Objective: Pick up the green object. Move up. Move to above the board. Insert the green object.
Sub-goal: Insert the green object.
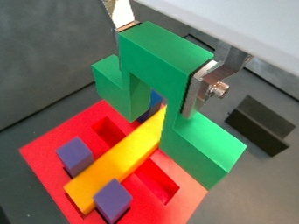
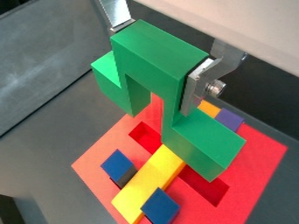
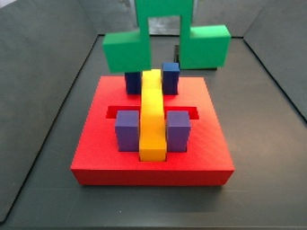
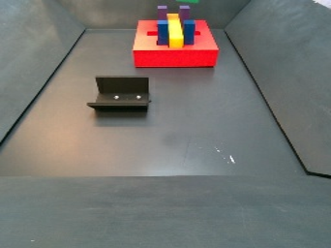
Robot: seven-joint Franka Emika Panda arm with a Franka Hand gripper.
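Note:
My gripper (image 1: 163,54) is shut on the green object (image 1: 198,144), gripping its raised middle arch between the silver fingers (image 1: 208,84). In both wrist views the two lower cubes hang down over the board (image 1: 49,142). The board is a red slab with a long yellow bar (image 1: 122,162) and purple blocks (image 1: 73,155). In a side view the green object (image 3: 124,51) hovers above the far part of the board (image 3: 150,171), astride the line of the yellow bar (image 3: 153,112). It does not touch the board. In a side view the board (image 4: 176,56) shows but the green object is almost all out of frame.
The dark fixture (image 4: 120,95) stands on the floor, left of centre and nearer than the board; it also shows in a wrist view (image 1: 263,125). Grey walls enclose the dark floor (image 4: 181,145). Open recessed slots (image 2: 146,133) lie in the board beside the yellow bar.

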